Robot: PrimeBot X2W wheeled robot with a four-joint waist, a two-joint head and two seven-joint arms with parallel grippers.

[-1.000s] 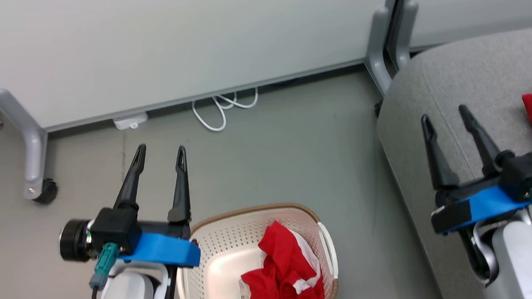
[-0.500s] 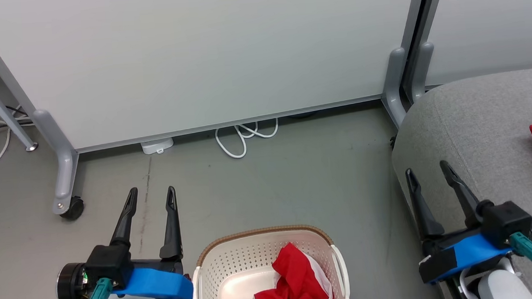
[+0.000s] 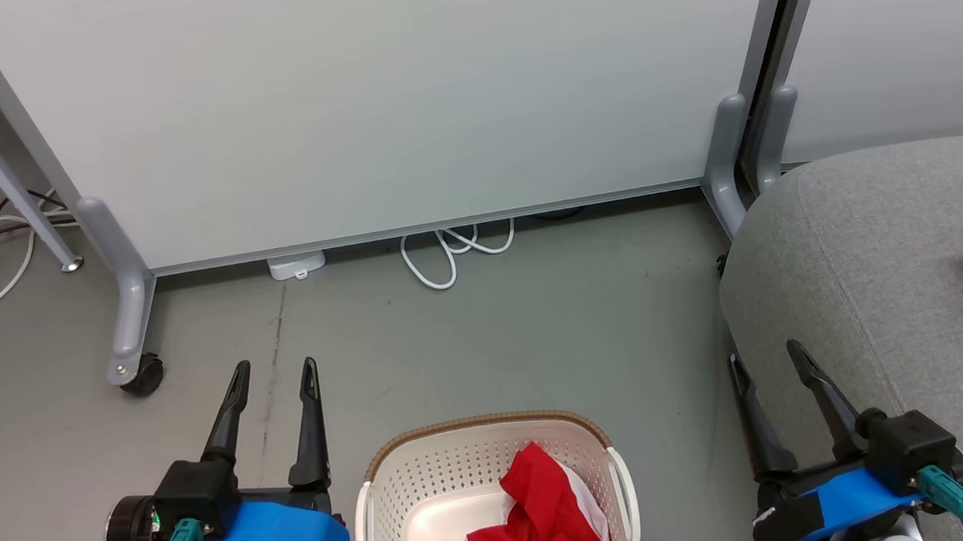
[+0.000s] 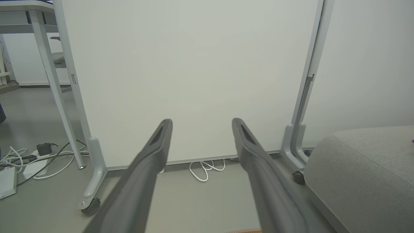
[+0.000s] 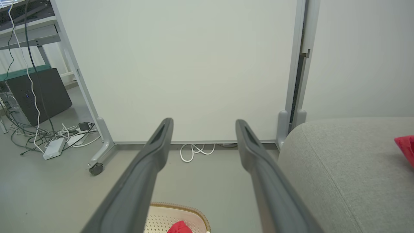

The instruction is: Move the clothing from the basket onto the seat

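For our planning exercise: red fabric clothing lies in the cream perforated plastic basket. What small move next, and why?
Probably lower the open left gripper toward the red fabric clothing in the cream perforated plastic basket: it is empty and stands beside that basket.

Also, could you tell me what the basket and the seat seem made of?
The basket looks like cream plastic, probably moulded: smooth walls with rows of holes, brown woven-look rim. The seat looks like grey upholstery fabric: fine matte weave, a stitched seam.
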